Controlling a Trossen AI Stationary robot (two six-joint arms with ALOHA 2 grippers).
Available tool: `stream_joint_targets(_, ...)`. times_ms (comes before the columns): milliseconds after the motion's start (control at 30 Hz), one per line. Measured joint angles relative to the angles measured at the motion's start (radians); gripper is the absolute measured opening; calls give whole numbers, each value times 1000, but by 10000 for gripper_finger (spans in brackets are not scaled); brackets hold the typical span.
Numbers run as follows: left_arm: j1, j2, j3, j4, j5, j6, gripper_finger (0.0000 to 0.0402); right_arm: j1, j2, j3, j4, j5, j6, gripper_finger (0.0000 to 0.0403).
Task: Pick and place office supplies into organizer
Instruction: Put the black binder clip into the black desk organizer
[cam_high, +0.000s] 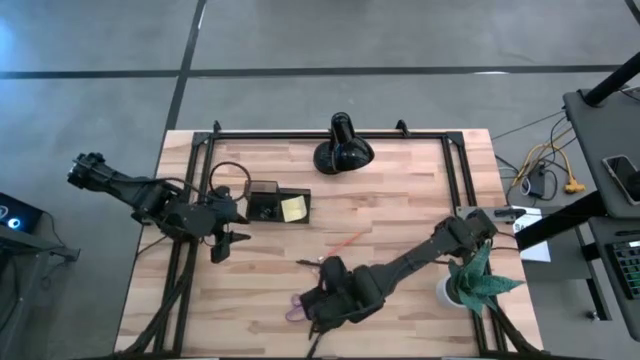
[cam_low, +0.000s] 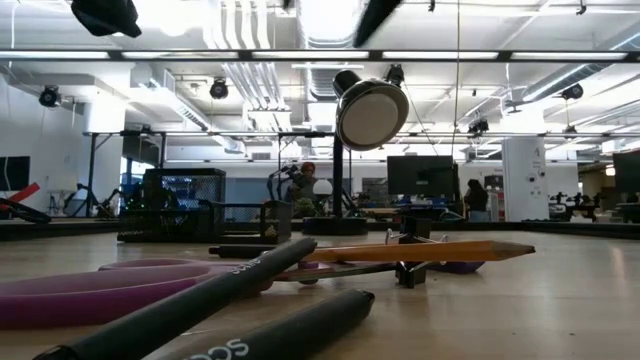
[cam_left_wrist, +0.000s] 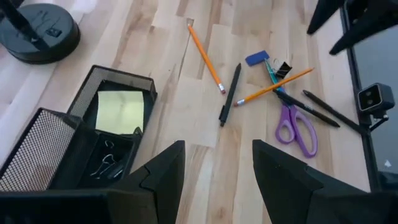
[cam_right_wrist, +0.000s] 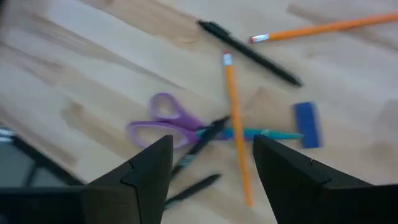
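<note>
The black mesh organizer (cam_high: 268, 190) stands left of centre, a yellow sticky-note pad (cam_left_wrist: 119, 111) lying flat in one compartment. My left gripper (cam_left_wrist: 217, 167) hovers open beside it, over bare wood. Near the front edge lie the purple-handled scissors (cam_right_wrist: 163, 126), two orange pencils (cam_right_wrist: 236, 134) (cam_left_wrist: 205, 48), black pens (cam_left_wrist: 230, 93), a blue eraser-like block (cam_right_wrist: 306, 124) and a black binder clip (cam_left_wrist: 283, 67). My right gripper (cam_right_wrist: 214, 155) hangs open above this heap, its fingers to either side of the scissors' blades, touching nothing.
A black dome lamp (cam_high: 342, 150) stands at the far edge, its head (cam_low: 372, 112) showing in the low view. A green plant in a white pot (cam_high: 468, 282) sits at the right near corner. A black frame rail (cam_high: 330, 134) borders the table. Small clips (cam_left_wrist: 106, 165) lie in the organizer.
</note>
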Motion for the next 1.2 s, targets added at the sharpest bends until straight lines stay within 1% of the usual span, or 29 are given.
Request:
stream_joint_targets(67,0,-13,0,-1,0,5,169,-1,0,0,-12,-3,21,215)
stream_joint_targets(133,0,-26,-1,-1,0,16,169,-2,0,-6,-89,-39,81,215)
stream_joint_targets(233,0,-50,-3,-2,-4,16,169,2,0,-32,-249,-141,213,214)
stream_joint_targets(300,0,-64,-7,-3,-9,16,169,4,0,-57,-270,-212,281,215)
stream_joint_targets(367,0,-78,-19,-1,-18,16,169,-4,0,-79,-240,-267,306,215)
stream_joint_targets(467,0,-101,-55,4,-24,3,169,-30,10,-104,-139,-321,268,215)
stream_joint_targets(600,0,-128,-120,3,-23,-50,169,-49,16,-163,-36,-331,248,215)
stream_joint_targets(700,0,-146,-159,4,-23,-89,169,-52,16,-218,-26,-342,258,215)
stream_joint_targets(767,0,-157,-172,4,-23,-90,169,-52,16,-254,7,-356,253,215)
stream_joint_targets(933,0,-173,-182,7,-23,-90,169,-54,16,-312,171,-369,182,215)
stream_joint_targets(1067,0,-177,-182,8,-27,-89,169,-55,16,-352,179,-363,224,215)
stream_joint_targets(1200,1,-176,-182,7,-31,-89,169,-56,16,-379,190,-365,220,215)
